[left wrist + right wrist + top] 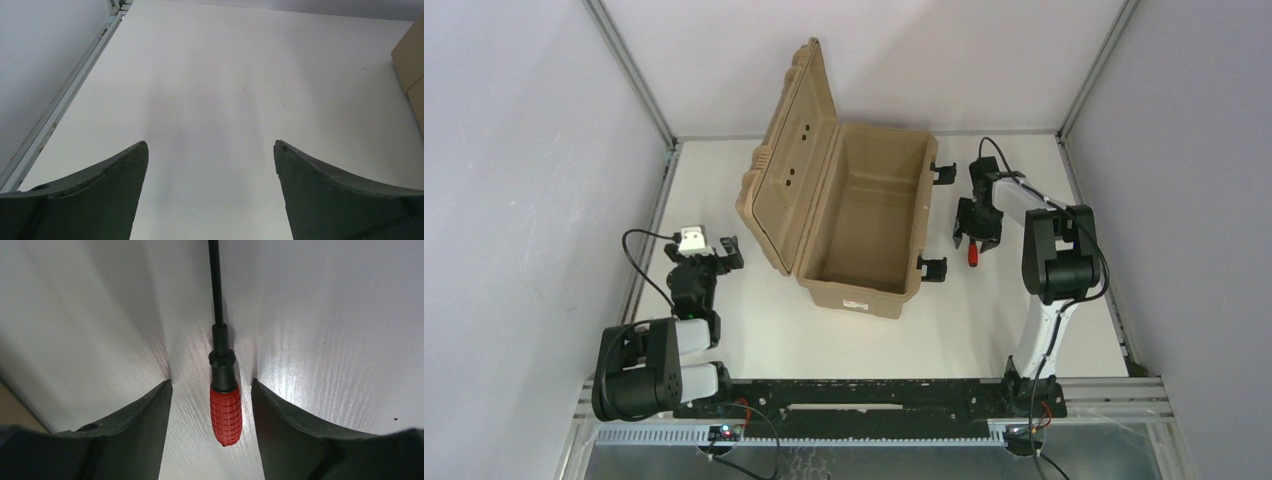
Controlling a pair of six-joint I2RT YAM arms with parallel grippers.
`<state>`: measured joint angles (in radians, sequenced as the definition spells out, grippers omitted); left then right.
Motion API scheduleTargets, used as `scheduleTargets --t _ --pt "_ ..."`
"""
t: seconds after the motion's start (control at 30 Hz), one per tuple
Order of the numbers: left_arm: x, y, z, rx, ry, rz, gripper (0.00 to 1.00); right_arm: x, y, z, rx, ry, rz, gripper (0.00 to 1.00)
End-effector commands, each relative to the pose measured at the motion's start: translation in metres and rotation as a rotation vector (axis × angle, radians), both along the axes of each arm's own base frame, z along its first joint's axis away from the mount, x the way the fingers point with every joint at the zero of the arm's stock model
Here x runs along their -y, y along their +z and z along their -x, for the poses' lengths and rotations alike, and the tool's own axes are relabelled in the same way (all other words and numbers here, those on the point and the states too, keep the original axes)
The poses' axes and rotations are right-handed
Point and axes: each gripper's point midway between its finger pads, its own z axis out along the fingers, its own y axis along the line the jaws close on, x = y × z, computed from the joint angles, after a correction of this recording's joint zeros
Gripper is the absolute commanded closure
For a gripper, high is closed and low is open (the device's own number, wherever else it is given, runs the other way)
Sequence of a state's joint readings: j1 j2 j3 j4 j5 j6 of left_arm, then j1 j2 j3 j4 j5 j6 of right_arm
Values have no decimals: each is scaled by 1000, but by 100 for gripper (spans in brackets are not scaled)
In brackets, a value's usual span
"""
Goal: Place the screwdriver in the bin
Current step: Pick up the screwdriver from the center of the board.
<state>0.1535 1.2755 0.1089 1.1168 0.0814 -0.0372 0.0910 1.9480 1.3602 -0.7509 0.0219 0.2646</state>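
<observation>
white table [724, 320], pale grey walls [514, 150]

The screwdriver [226, 415] is small, with a red ribbed handle, a black collar and a thin dark shaft. It lies flat between the fingers of the right gripper [210, 382], touching neither. Its handle is toward the wrist and its shaft points away. The bin [861, 293], a large tan box, stands near the gripper's left with its ribbed lid open.
</observation>
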Motion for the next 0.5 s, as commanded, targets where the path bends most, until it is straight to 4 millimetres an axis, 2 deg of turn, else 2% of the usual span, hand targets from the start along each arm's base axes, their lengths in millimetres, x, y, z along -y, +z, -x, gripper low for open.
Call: scheduleTargets --t 0.0,0.17,0.47 --pt "-1 28 -11 84 -1 -13 0 6 -6 -5 6 -39 19 35" --pt "0 29 -11 86 -1 -13 0 11 -11 -3 -8 -49 48 47" --pt "-1 29 -11 85 0 -13 0 15 -18 -1 -28 -50 63 78"
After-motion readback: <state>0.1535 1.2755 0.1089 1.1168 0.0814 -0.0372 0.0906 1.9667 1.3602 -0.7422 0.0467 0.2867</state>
